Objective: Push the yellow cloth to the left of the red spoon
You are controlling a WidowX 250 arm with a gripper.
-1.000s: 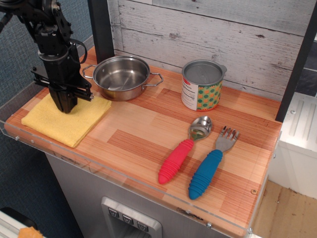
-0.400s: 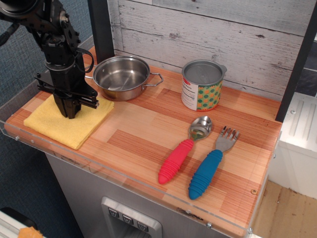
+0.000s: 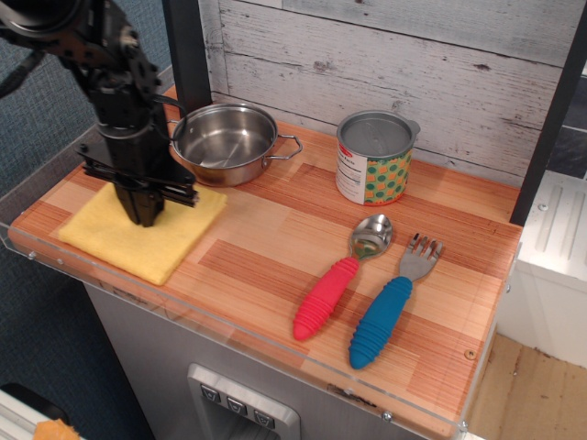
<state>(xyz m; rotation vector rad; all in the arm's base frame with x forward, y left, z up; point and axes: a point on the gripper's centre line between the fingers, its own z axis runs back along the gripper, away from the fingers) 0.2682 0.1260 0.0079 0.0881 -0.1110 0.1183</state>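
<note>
The yellow cloth lies flat at the front left of the wooden counter. My gripper points straight down with its black fingers together, pressing on the middle of the cloth. The red spoon lies to the right near the counter's middle front, red ribbed handle toward the front, shiny metal bowl toward the back. A wide strip of bare wood separates cloth and spoon.
A steel pot stands just behind the cloth, close to my arm. A tin can stands at the back middle. A blue-handled fork lies right of the spoon. A clear rim edges the counter's front.
My gripper has slid right across the counter, dragging the yellow cloth with it toward the spoon. The spoon, fork, pot and can have not moved.
</note>
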